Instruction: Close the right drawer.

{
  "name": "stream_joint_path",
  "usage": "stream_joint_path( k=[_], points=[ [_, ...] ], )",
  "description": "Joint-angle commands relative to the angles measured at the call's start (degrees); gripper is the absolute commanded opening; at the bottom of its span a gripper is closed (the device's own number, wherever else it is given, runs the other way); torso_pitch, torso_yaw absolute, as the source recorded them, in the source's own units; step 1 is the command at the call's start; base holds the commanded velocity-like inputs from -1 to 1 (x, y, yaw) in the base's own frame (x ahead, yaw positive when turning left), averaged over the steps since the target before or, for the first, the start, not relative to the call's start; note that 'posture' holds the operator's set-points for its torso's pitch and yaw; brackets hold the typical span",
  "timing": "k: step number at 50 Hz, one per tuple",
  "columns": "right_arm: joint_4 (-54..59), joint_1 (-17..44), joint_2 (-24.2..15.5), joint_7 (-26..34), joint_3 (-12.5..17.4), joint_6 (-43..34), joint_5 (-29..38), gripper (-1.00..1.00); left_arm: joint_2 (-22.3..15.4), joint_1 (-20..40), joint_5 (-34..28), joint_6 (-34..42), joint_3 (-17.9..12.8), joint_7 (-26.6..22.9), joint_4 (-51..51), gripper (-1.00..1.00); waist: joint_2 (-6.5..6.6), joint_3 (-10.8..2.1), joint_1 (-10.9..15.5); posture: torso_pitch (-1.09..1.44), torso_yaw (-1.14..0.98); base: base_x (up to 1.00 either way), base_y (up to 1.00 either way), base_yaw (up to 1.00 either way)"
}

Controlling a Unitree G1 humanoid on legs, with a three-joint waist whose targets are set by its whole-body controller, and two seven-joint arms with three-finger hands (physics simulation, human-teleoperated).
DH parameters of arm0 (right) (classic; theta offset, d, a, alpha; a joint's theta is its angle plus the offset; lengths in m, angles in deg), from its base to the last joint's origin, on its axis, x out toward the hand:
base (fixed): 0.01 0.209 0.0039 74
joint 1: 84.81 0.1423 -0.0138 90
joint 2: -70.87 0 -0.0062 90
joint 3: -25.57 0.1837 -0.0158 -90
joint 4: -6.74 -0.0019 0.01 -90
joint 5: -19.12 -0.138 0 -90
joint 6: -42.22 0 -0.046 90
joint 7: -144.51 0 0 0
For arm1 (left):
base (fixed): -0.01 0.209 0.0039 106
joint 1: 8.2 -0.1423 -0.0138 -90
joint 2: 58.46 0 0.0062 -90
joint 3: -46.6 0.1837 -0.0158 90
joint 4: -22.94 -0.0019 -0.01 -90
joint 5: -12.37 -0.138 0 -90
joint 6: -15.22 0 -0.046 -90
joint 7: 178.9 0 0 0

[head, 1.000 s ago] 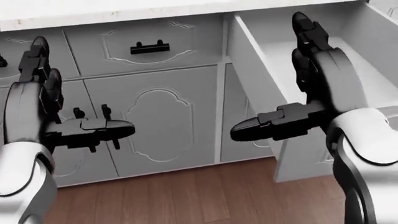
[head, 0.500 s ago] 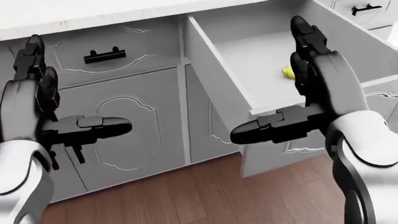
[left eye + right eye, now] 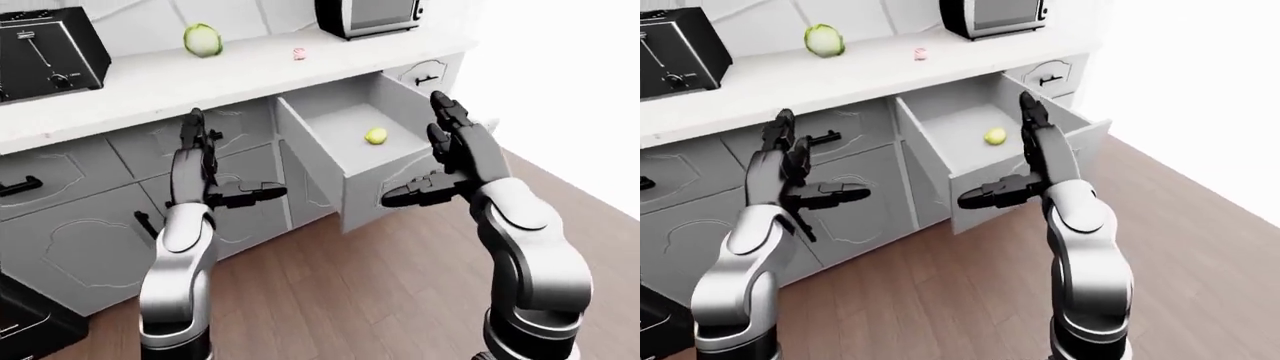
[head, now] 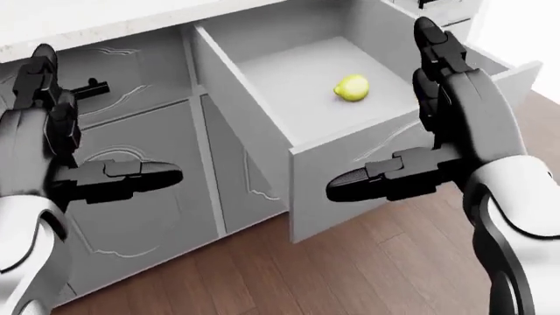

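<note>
The drawer (image 4: pixel 350 151) stands pulled fully out of the cabinet under the surface (image 3: pixel 150 82), a lemon (image 4: pixel 352 87) loose on its floor. It looks rigid and likely light on its slides; a flat push on the front panel should do, no grasp needed. Right hand (image 4: pixel 420 131) hovers by that panel, fingers spread; left hand (image 4: pixel 79 151) likewise spread, holding nothing. Only the eye views show the toaster (image 3: pixel 50 49), microwave (image 3: pixel 370 16) and cabbage (image 3: pixel 202 39).

Pale grey, rectangular right drawer (image 4: pixel 262 118) with a scrolled front panel: pulled fully out from the cabinet, level. It sits between the two hands, its front panel just behind the right hand's (image 4: pixel 420 131) outstretched thumb; the open tray lies left of the raised fingers.
</note>
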Motion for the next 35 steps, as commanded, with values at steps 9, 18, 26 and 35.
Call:
stream_joint_path(
  k=[9, 18, 26, 35],
  points=[
    [-1.2, 2.3, -0.8, -0.6, 1.0, 1.8, 0.4, 1.00, -0.3, 2.0, 0.2, -1.8, 0.5, -0.1, 1.8, 1.00, -4.99, -1.78, -0.2, 0.00, 0.00, 0.00, 0.00, -0.26],
    [-1.9, 3.3, -1.2, -0.4, 1.1, 0.4, 0.4, 1.00, -0.4, 2.3, 0.4, -1.6, 0.4, -0.1, 1.7, 1.00, -4.43, -1.52, -0.5, 0.00, 0.00, 0.00, 0.00, -0.26],
    [-2.4, 2.8, -1.2, -0.4, 1.2, 0.4, 0.4, 1.00, -0.5, 2.2, 0.6, -1.4, 0.2, 0.0, 1.9, 1.00, 0.53, -1.12, -0.3, 0.00, 0.00, 0.00, 0.00, -0.25],
    [-2.7, 2.8, -1.3, -0.4, 1.2, 0.1, 0.5, 1.00, -0.5, 2.0, 0.7, -1.3, 0.2, 0.1, 2.2, 1.00, -3.90, -1.60, -0.3, 0.00, 0.00, 0.00, 0.00, -0.26]
  ],
)
